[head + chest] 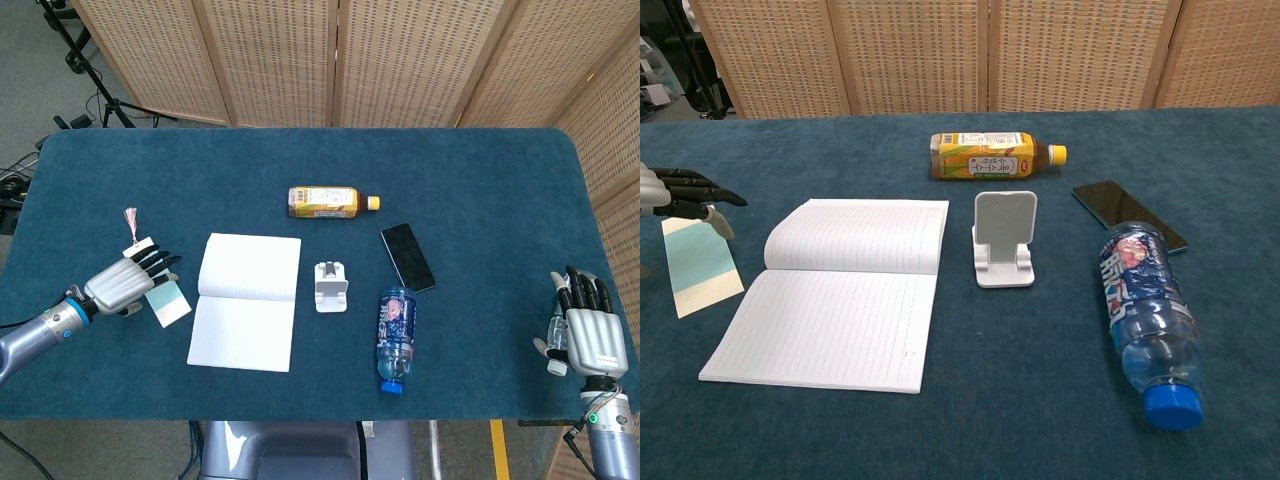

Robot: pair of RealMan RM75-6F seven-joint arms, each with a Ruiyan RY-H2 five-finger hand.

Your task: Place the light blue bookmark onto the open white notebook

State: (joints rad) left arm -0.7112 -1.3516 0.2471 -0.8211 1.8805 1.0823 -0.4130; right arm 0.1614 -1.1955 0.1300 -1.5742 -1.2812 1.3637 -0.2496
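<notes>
Light blue bookmark (166, 299) is lying flat on the counter (480, 190), at 9 o'clock of the open white notebook (247, 299). Your left hand (127, 282) is hovering over its top end, fingers spread, holding nothing: pinch an edge, don't press flat.

The desk (480, 180) wears deep teal felt. The notebook (840, 290) is white with faint grey ruling; the bookmark (700, 265) is pale blue with a cream foot and a pink tassel (130, 217). A tea bottle (325, 201) shows yellow and amber. The water bottle (1148, 320) has a blue cap and a blue-and-red label. The phone (407, 257) is glossy black, the stand (1004, 238) white.
</notes>
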